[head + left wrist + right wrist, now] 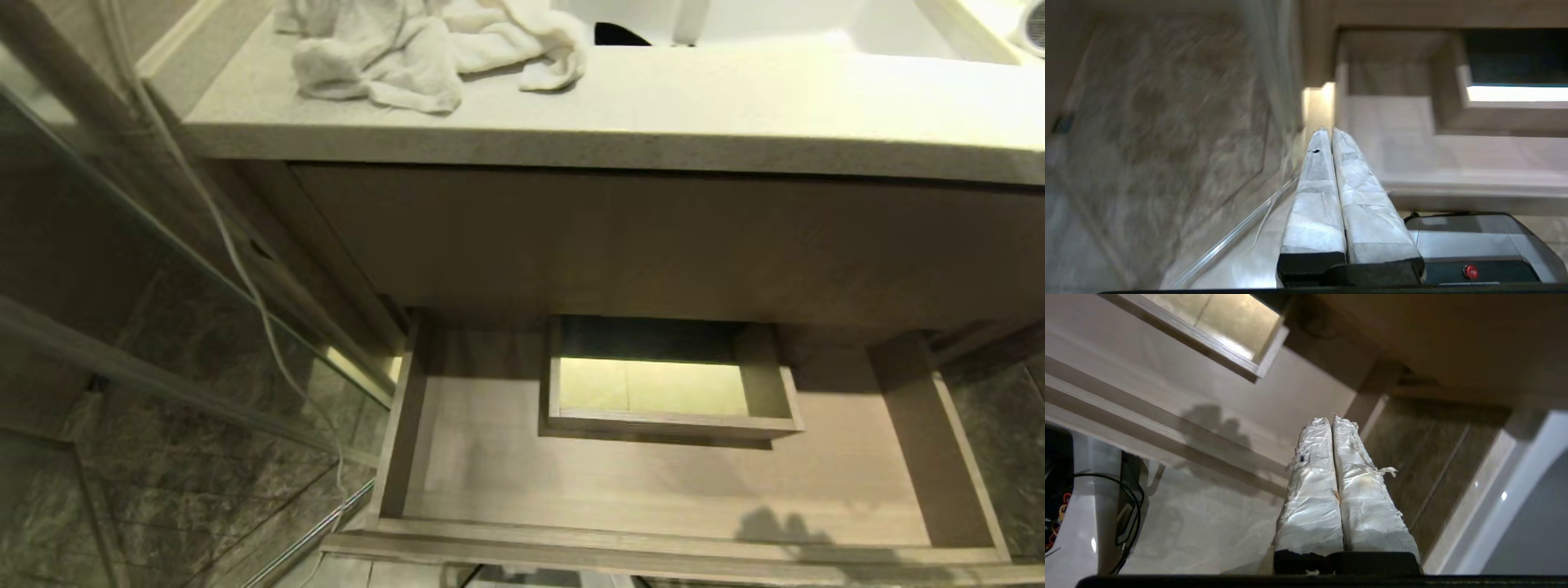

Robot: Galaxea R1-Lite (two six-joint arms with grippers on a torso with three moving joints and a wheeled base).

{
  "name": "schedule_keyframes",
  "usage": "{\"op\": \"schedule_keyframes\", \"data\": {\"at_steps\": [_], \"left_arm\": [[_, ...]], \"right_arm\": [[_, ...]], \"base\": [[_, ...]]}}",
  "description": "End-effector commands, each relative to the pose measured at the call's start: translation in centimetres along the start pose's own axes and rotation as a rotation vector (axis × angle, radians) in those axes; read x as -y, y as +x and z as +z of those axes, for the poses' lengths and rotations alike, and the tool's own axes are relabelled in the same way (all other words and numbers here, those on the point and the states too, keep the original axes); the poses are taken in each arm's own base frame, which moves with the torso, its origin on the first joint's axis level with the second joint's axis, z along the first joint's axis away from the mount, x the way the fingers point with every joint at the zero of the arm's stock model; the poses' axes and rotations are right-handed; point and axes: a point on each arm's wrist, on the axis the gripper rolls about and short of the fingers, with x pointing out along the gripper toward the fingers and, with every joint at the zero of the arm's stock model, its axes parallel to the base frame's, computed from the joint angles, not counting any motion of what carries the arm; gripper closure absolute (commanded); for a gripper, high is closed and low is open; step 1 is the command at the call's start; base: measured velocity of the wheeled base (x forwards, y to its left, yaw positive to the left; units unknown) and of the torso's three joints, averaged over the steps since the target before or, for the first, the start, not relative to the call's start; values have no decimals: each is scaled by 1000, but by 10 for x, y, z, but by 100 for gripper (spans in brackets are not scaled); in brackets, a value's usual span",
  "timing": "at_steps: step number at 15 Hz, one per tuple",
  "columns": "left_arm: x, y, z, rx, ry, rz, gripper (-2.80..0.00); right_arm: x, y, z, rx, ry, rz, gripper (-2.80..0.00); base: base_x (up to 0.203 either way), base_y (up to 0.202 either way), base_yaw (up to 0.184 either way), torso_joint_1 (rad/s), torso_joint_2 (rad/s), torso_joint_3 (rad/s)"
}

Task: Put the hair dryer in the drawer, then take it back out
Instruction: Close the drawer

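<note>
Drawer standing pulled out, holding nothing.
Hair dryer sitting at the table's far right edge; both grippers' jaws pressing together.

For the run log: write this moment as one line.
drawer: open, bare | hair dryer: on counter | left gripper: shut | right gripper: shut

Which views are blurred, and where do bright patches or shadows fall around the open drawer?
Left wrist view: the marbled floor is smeared by motion blur, the shut left tool stays sharp. Head view: a bright patch glows through the cut-out in the drawer, and a shadow falls on its floor near the front. Right wrist view: sharp, the shut right tool casts that shadow.
</note>
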Motion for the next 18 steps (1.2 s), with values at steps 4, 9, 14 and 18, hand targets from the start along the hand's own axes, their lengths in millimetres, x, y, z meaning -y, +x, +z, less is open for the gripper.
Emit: {"op": "schedule_keyframes", "data": {"at_steps": [4,9,14,18], "left_arm": [[0,0,0,-1,0,1,0],[0,0,0,0,0,1,0],[0,0,0,0,0,1,0],[0,0,0,-1,0,1,0]], "right_arm": [[0,0,0,-2,-2,1,0],[-1,-1,0,-5,-1,3,0],[-4,-3,-2,-8,1,3,0],[-5,-3,-3,-19,12,15,0]], "base": [[5,-15,160,-211,394,174],[-1,-5,39,-22,44,21],[0,0,0,0,0,0],[2,4,-19,1,1,0]]}}
